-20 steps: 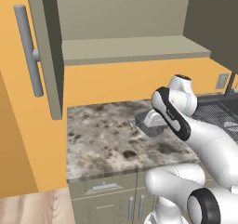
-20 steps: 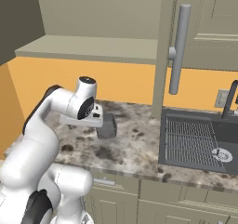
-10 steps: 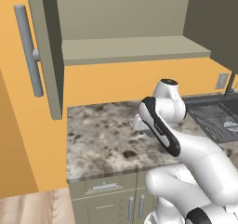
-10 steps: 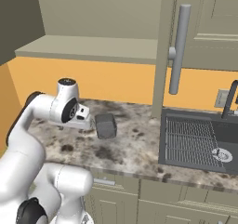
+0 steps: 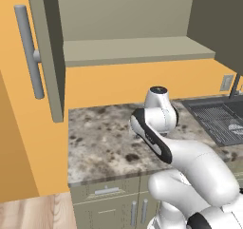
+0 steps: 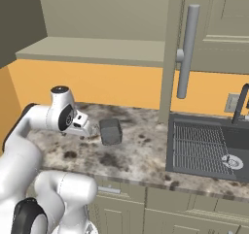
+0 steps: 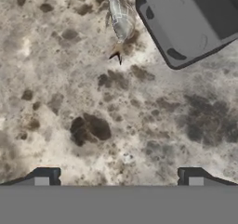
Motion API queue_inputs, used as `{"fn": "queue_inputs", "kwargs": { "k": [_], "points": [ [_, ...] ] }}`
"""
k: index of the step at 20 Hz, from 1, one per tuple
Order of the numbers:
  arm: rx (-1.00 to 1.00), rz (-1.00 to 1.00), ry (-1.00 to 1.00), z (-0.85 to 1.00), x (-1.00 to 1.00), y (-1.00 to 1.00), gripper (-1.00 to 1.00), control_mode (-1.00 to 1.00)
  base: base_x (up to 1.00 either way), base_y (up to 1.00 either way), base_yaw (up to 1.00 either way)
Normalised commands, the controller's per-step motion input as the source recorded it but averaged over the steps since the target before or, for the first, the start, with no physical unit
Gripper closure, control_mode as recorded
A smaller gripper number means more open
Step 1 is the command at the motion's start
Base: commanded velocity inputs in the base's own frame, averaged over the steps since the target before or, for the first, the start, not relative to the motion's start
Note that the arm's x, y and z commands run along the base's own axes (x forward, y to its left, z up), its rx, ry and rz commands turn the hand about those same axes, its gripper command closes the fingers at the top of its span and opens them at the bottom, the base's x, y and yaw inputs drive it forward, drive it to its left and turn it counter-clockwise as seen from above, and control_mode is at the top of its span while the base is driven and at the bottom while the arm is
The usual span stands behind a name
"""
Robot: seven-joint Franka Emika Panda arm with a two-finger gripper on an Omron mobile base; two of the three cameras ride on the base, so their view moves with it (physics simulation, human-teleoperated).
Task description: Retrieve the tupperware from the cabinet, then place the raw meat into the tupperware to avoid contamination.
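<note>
- One small dark grey smoky plastic tub (image 6: 111, 131) sits on speckled stone counter (image 6: 146, 155); likely light, stiff, slippery; best pinched across a wall
- Gripper (image 7: 118, 177) spread wide, empty

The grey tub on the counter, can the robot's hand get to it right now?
Probably yes. The tupperware sits on the counter, with bare stone between it and the open hand. Nothing stands between them.

One tupperware (image 6: 110, 131), one cabinet (image 6: 116, 29) with two open doors, one sink (image 6: 209, 148).
</note>
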Motion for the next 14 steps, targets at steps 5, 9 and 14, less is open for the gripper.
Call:
{"fn": "queue_inputs", "kwargs": {
  "k": [5, 9, 14],
  "points": [
    [-0.07, -0.13, -0.01, -0.25, 0.31, 0.02, -1.0, -1.0, 0.0, 0.0, 0.0],
    [-0.06, -0.16, 0.0, -0.24, 0.29, 0.01, -1.0, -1.0, 0.0, 0.0, 0.0],
    [-0.01, -0.16, 0.0, -0.16, 0.3, 0.0, -1.0, -1.0, 0.0, 0.0, 0.0]
  ]
}}
